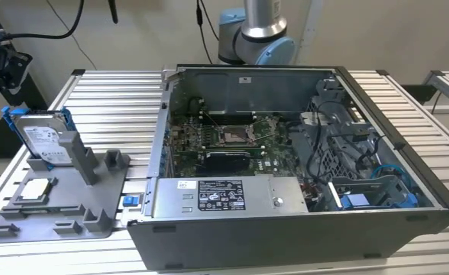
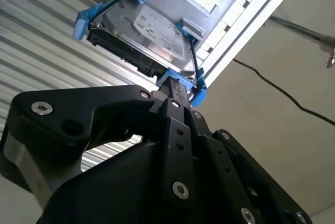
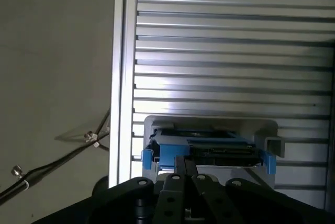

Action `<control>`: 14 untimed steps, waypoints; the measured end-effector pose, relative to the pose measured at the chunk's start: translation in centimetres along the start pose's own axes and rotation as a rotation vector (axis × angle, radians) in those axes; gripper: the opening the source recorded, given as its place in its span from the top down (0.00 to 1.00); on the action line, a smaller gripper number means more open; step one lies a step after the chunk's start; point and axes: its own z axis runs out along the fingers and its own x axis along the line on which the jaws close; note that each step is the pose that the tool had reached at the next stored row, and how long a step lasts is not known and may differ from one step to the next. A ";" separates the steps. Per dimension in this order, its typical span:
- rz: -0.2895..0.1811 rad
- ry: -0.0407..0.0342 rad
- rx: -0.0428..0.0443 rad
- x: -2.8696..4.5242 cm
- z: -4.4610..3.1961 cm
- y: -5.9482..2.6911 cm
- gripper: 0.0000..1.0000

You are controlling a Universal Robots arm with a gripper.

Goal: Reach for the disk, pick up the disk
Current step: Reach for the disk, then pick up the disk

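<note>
Disk (image 1: 43, 137) upright in grey fixture tray (image 1: 56, 220), gripper (image 2: 177, 84) close by, fingers clenched together on nothing.
Ribbed aluminium table (image 1: 110, 97) under everything. Nearest in the exterior view: open computer case (image 1: 286, 246), with grey power-supply box (image 1: 224, 197) along its front wall, green motherboard (image 1: 224, 137) behind that, dark cables (image 1: 347, 143) and a blue part (image 1: 358, 201) toward the exterior view's right. Fixture tray beside the case at the exterior view's left: small square chip (image 1: 32, 189) flat in a front pocket, disk on edge in the rear slot, white label showing, blue bracket around its edges. Black gripper just above and beyond the disk's top edge, a gap between them in the exterior view; fingertips lined up with the bracket in both wrist views. Farther back, arm base (image 1: 255, 34) behind the case, loose black cables (image 1: 64, 26), plain beige wall (image 1: 148, 34).
</note>
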 end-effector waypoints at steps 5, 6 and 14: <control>-0.001 -0.0001 -0.0007 0.00 0.00 0.00 1.00; -0.003 0.0001 -0.0008 0.00 0.00 -0.01 1.00; -0.134 0.0064 -0.0013 0.02 0.01 -0.01 1.00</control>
